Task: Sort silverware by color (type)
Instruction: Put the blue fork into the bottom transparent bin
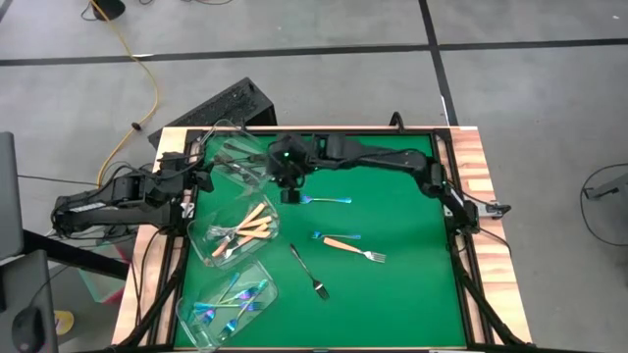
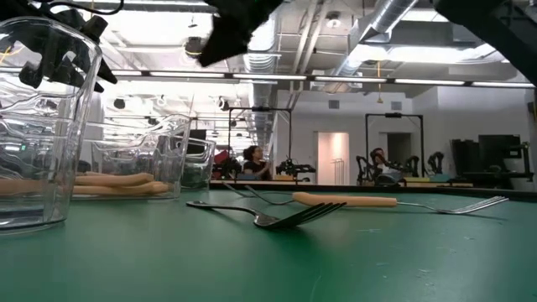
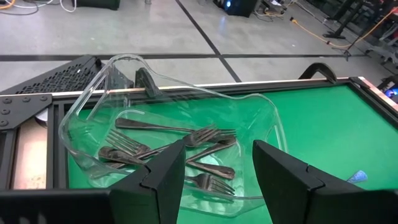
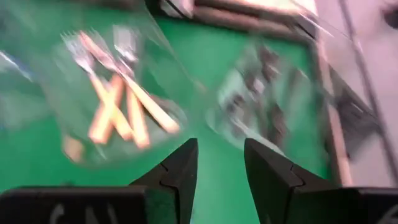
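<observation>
Three clear tubs stand along the mat's left side. The far tub [image 1: 238, 157] holds dark grey forks [image 3: 180, 146], the middle tub [image 1: 235, 231] cream-handled forks [image 4: 121, 102], and the near tub [image 1: 232, 299] blue-purple forks [image 1: 228, 302]. Loose on the mat lie a blue fork [image 1: 328, 199], a second blue fork [image 1: 335, 235] beside a cream-handled fork [image 1: 353, 248], and a dark grey fork [image 1: 309, 272]. My right gripper [image 4: 221, 155] hangs open above the mat between the far and middle tubs, beside the first blue fork. My left gripper [image 3: 214, 168] waits open at the left edge by the far tub.
A raised wooden and black frame [image 1: 461, 196] borders the green mat [image 1: 402, 294]. A yellow cable [image 1: 147, 88] and a black case [image 1: 221, 108] lie on the floor beyond the far-left corner. Bare mat lies on the right quarter.
</observation>
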